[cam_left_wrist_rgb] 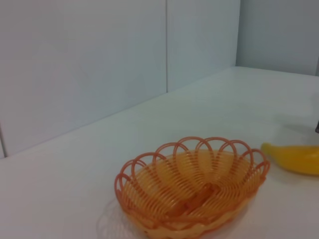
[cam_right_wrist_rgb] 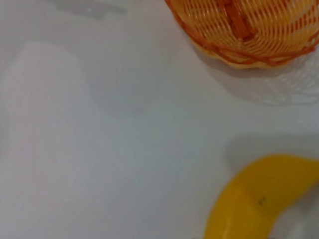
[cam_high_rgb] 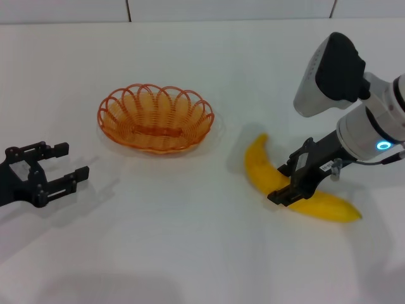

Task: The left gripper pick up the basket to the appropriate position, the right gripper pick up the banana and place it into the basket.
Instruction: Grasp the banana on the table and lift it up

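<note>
At four o'clock on the worktop (cam_high_rgb: 190,253), my right claw (cam_high_rgb: 290,188) straddles the banana (cam_high_rgb: 278,183) across its length, grip unclear; my left claw (cam_high_rgb: 66,168) waits open.

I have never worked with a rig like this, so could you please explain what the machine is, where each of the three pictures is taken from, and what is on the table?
This is a robot with two arms, each ending in a black two-fingered claw. The wide picture comes from a camera on its head, looking down at a white table. The other two come from cameras on the wrists, so they show the same things from close up.

On the table stand an orange wire basket, empty, and to its right lies a yellow banana.

The left gripper hovers open to the left of the basket, holding nothing. The right gripper is down at the middle of the banana, fingers on either side of it; whether it has closed firmly I cannot tell. The banana lies on the table.
</note>
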Action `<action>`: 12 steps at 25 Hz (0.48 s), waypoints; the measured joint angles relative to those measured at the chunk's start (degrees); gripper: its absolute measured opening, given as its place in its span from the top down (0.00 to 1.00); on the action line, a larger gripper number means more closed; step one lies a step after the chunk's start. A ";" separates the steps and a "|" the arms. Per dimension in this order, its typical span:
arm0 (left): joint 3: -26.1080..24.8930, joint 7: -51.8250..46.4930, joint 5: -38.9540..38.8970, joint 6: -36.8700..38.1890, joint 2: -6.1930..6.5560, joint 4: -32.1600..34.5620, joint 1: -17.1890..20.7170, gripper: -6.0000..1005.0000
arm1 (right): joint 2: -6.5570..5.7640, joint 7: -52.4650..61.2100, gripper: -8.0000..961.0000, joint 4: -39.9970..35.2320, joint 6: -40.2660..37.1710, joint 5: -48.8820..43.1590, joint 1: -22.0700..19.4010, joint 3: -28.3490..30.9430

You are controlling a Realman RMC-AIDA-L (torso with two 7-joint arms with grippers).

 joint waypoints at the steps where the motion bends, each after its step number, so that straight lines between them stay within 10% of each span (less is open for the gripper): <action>1: 0.00 0.00 0.00 0.00 0.00 0.00 0.00 0.35 | 0.00 0.02 0.25 0.15 -0.15 -0.02 0.13 0.02; 12: -0.02 -0.08 0.01 0.00 0.00 0.00 0.11 0.35 | -0.33 -0.27 0.47 -4.04 -3.42 -0.07 0.79 3.63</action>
